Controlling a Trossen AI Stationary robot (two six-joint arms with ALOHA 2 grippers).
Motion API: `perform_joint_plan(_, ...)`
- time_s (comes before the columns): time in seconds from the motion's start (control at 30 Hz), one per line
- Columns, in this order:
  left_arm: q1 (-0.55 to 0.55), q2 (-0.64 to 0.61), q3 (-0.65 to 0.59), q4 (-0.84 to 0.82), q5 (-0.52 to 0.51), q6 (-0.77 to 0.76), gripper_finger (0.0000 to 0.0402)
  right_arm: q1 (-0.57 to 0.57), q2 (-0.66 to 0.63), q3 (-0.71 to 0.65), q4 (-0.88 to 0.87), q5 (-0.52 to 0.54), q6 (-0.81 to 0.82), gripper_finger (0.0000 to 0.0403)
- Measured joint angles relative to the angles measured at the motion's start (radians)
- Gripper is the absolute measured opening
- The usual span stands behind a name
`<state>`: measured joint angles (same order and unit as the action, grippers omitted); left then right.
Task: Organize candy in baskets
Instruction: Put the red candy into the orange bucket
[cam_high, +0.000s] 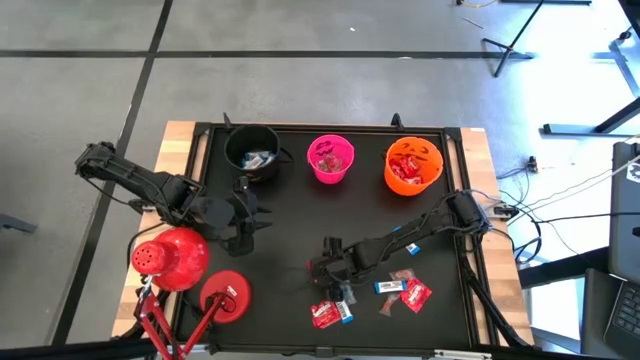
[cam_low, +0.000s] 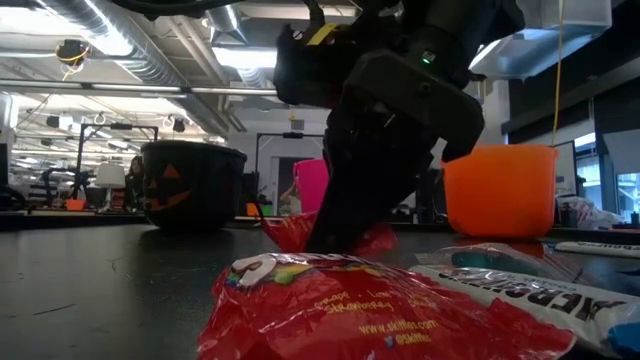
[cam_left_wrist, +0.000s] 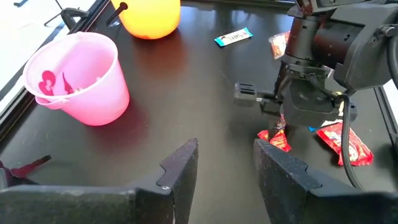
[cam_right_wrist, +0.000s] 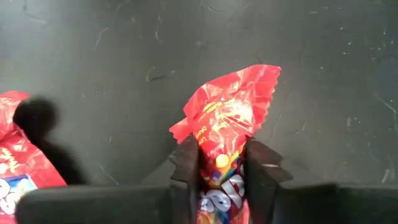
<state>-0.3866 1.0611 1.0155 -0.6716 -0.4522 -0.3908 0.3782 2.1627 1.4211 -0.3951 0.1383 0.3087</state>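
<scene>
A red candy packet (cam_right_wrist: 227, 118) sits pinched between the 2 fingers of the right gripper (cam_right_wrist: 219, 168), which are closed on its lower half while its crinkled top edge stands free above the black table mat (cam_right_wrist: 93, 74). In the high view this gripper (cam_high: 322, 266) is low over the middle of the mat, just in front of the pink bucket's side of the table. From the low view the packet (cam_low: 330, 238) touches the mat under the dark gripper.

More candy lies near the front edge: 1 red packet beside a blue-and-white one (cam_high: 330, 314), another blue-and-white bar (cam_high: 389, 288), and 1 more red packet (cam_high: 413, 292) to its right, with clear-wrapped candies beside it.

The 3 buckets stand in a row along the far edge: the black cauldron (cam_high: 251, 150), the pink bucket (cam_high: 331, 158) and the orange bucket (cam_high: 413, 165). Each has some candy inside.

The left gripper (cam_high: 245, 215) hovers over the mat in front of the black cauldron, its fingers (cam_left_wrist: 180, 171) parted and holding nothing.

A red dome-shaped lamp head (cam_high: 170, 258) and a second one (cam_high: 226, 296) stand on red legs at the table's front left corner.
</scene>
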Motion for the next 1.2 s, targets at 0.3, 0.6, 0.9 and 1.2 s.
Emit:
perform_joint_plan(0.3,0.000,0.000,0.000,0.000,0.000,-0.002,0.0147,0.000,-0.059,0.051,-0.112,-0.005,-0.030,0.0072)
perform_joint_plan(0.6,0.000,0.000,0.000,0.000,0.000,-0.003,0.0147,0.001,-0.211,0.066,-0.163,-0.003,-0.032,0.0063)
perform_joint_plan(0.9,0.000,0.000,0.000,-0.001,0.000,-0.019,0.0147,-0.004,-0.382,0.040,-0.164,0.020,-0.108,0.0065)
perform_joint_plan(1.2,0.000,0.000,0.000,-0.002,0.000,-0.020,0.0147,-0.062,-0.647,-0.195,-0.089,0.086,-0.084,0.0066)
